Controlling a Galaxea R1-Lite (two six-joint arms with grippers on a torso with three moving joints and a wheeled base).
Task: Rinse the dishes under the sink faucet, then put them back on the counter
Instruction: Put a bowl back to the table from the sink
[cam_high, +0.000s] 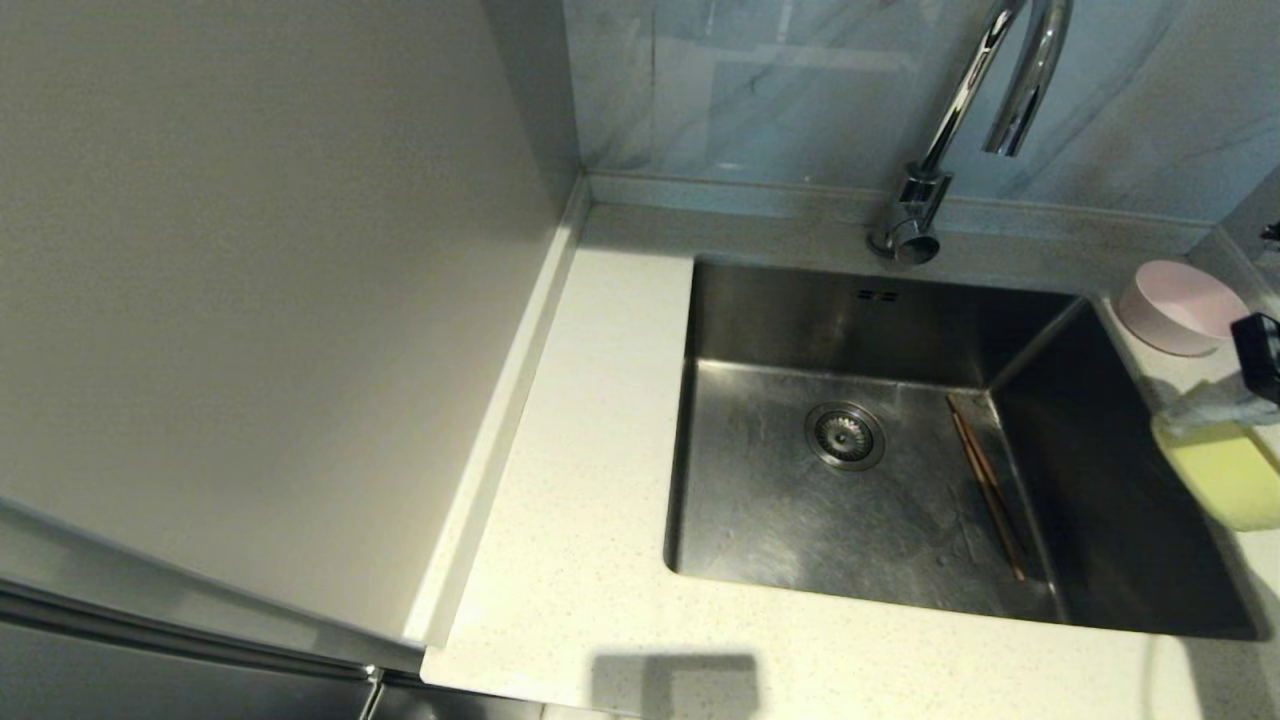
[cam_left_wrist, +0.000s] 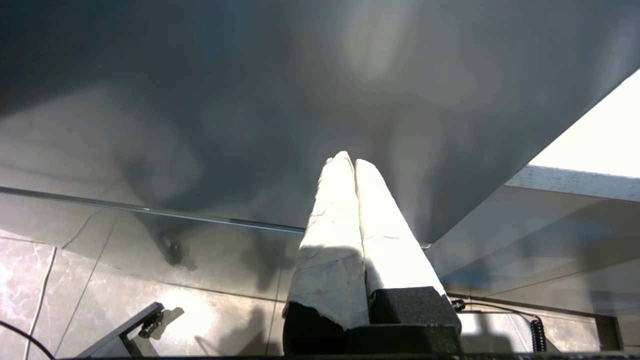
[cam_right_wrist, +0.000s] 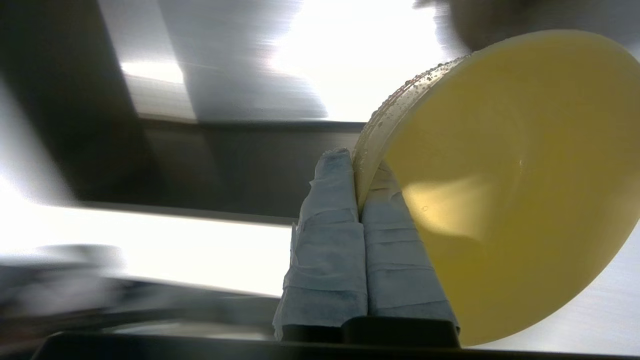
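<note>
On the far left stands a big plain grey panel (cam_high: 270, 300). The left gripper (cam_left_wrist: 348, 161) is parked low down beside it, over a shiny tiled floor (cam_left_wrist: 100, 305). Its two white wrapped fingers (cam_left_wrist: 332, 240) are pressed together and hold nothing.

Next comes the counter (cam_high: 560, 560), pale and speckled. It runs along the left side and the front of the sink.

The sink (cam_high: 760, 520) is a square steel one. Its round drain (cam_high: 845, 435) sits in the middle of the floor. Two small slots (cam_high: 877, 295) show on the back wall. The tap (cam_high: 960, 120) stands behind the sink, shiny and curved, with its spout over the back part of the sink. No water can be seen coming out.

Two brown chopsticks (cam_high: 985, 482) lie side by side on the sink floor, close to the right wall.

Further right, the pink bowl (cam_high: 1180, 305) sits upright on the counter by the back right corner of the sink.

At the right edge, the right gripper (cam_right_wrist: 357, 167) holds the yellow bowl (cam_high: 1225, 470) over the right rim of the sink. Its two wrapped fingers (cam_right_wrist: 330, 235) pinch the bowl's rim. The bowl is tipped on its side, and small water drops cling to its edge.
</note>
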